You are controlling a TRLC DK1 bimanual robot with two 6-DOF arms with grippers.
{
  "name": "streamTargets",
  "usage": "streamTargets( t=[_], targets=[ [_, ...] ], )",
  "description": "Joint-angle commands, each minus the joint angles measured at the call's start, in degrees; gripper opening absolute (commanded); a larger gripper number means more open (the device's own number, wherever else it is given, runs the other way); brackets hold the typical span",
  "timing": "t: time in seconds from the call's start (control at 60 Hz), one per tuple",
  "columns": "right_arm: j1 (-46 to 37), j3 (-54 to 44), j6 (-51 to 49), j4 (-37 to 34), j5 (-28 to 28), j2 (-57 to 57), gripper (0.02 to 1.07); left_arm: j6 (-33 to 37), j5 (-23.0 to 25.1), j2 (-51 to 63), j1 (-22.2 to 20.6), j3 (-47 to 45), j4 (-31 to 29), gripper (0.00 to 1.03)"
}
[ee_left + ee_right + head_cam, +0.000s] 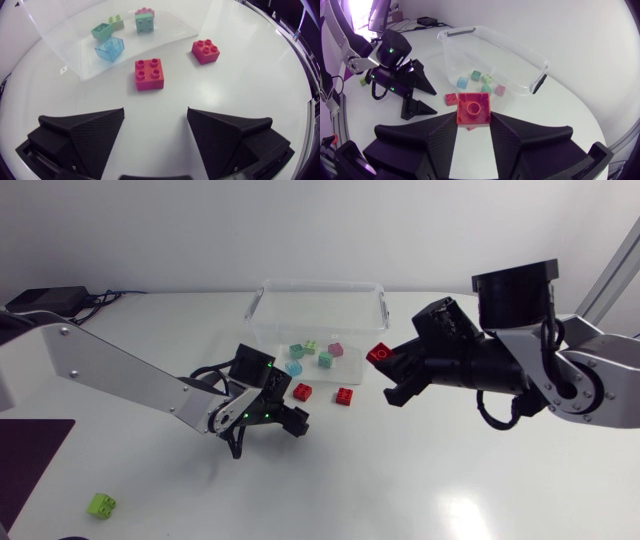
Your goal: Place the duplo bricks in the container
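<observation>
**Inspector:** Right gripper, condition?

**Assessor:** Closed on a red brick held from two sides, with the brick's hollow underside facing the wrist camera. In the head view it sits just beside the right end of the clear container.

**Inspector:** Left gripper?

**Assessor:** Fingers spread wide, nothing between them and touching no brick. It is low over the table. A loose red brick lies ahead of it, and a second red brick is farther off to one side. Both are outside the container, close to its front wall.

**Inspector:** Contents of the container?

**Assessor:** Five bricks on its floor: a blue brick, green brick, pale green brick, teal brick and pink brick.

**Inspector:** Any others?

**Assessor:** A lime brick lies well apart, near the table's front left.
</observation>
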Motion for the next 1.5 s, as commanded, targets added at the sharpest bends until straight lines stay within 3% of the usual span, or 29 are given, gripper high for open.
streamTargets(
  t=[0.0, 0.733, 0.9, 0.967, 1.167, 1.317, 1.367, 1.483],
  targets=[
    [0.55, 1.89, 1.51, -1.03, 0.39, -0.73, 0.38, -1.42, -0.64, 2.40, 0.46, 2.18, 1.02, 0.87],
    [-0.32, 14.19, 5.47, 2.13, 0.83, 9.81, 0.38, -3.79, -0.64, 10.66, 1.08, 9.57, 3.05, 0.86],
    [-1.03, 18.50, 6.26, 3.36, 0.92, 15.09, 0.39, -4.41, -0.64, 12.33, 0.90, 10.80, 3.22, 0.53],
    [-1.56, 20.34, 6.52, 4.33, 1.01, 17.81, 0.39, -4.58, -0.64, 12.24, 0.99, 10.53, 3.75, 0.27],
    [-2.35, 25.35, 6.96, 5.47, 1.54, 24.05, 0.39, -4.23, 1.29, 9.78, 1.34, 7.72, 3.92, 0.13],
    [-2.79, 30.36, 7.32, 4.77, 2.24, 28.45, 0.41, -2.91, 2.26, -0.76, 1.17, 1.92, 2.78, 0.11],
    [-2.79, 31.86, 7.32, 4.06, 2.77, 29.77, 0.51, -2.82, 2.78, -4.63, 1.34, 0.60, 1.38, 0.11],
    [-2.52, 34.32, 7.40, 2.57, 3.64, 31.87, 0.87, -2.03, 3.22, -14.65, 2.13, -2.12, -2.67, 0.11]
  ],
)
